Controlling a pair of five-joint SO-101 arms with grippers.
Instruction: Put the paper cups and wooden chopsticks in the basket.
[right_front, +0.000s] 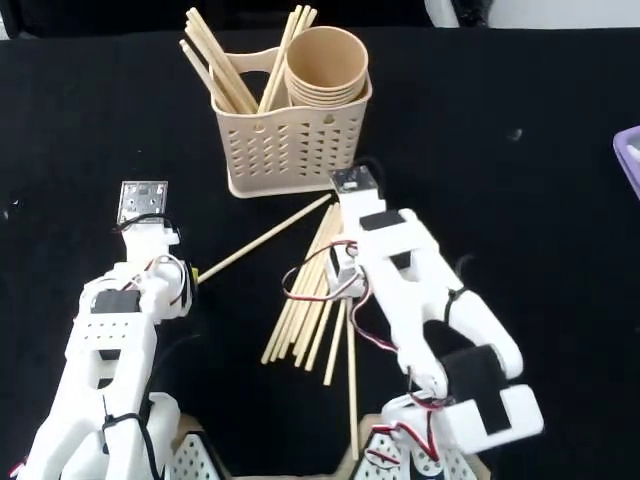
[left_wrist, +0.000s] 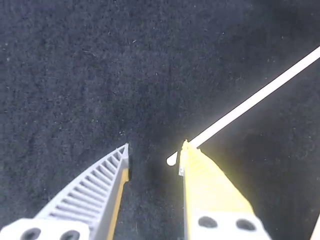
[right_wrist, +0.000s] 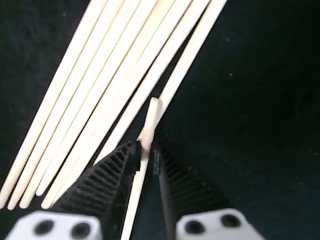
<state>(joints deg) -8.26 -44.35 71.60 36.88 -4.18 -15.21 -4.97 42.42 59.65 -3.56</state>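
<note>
Wooden chopstick clamped in right hand; left hand fingers apart, stray chopstick end just beside.

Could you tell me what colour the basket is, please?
Beige, with perforated walls; the high view shows the basket best.

The white plastic left arm and right arm carry red and black cables. The left jaws are ribbed grey and yellow, the right jaws black.
</note>
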